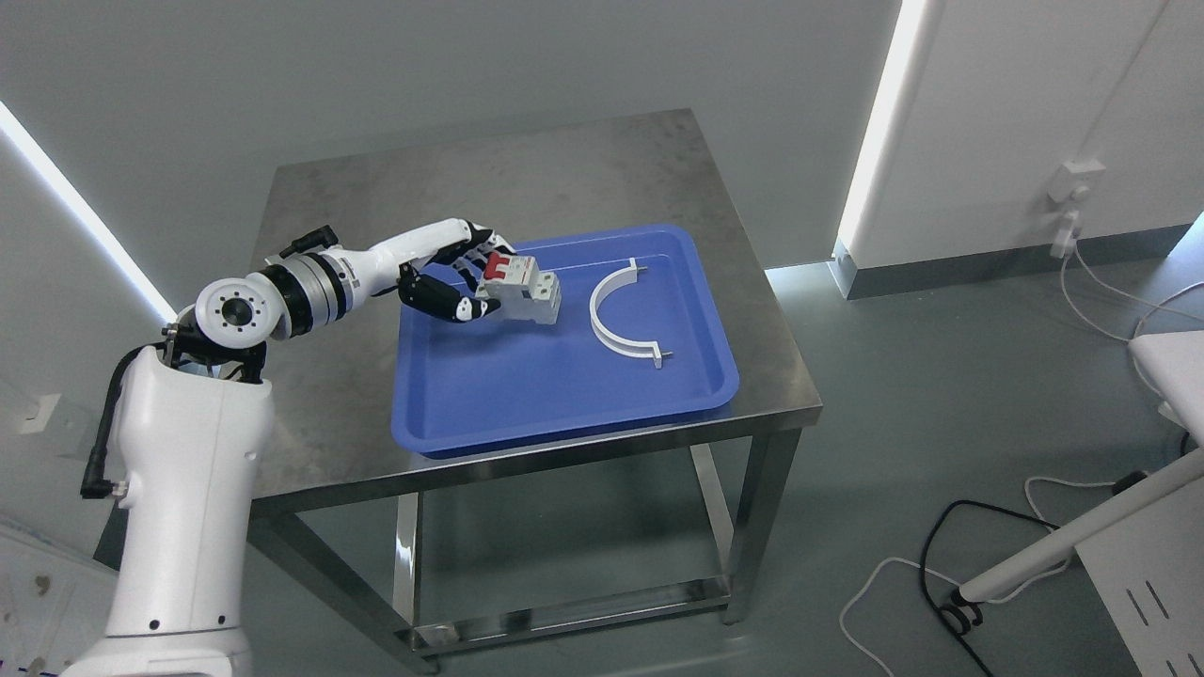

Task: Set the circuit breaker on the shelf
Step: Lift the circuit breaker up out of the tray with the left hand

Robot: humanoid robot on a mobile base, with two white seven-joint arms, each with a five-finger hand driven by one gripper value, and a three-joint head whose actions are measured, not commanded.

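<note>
White left arm (188, 470) enters near left; left robot hand (461, 277) clasps the circuit breaker (520, 290), fingers wrapped around its left side, over the blue tray's (564, 395) far-left part. White curved bracket (621, 315) lies right of it in the tray. Steel bench (320, 414) underneath.

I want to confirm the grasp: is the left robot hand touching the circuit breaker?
Touching. The head view shows the left robot hand closed around the circuit breaker, dark fingers against its left side, over the blue tray.
</note>
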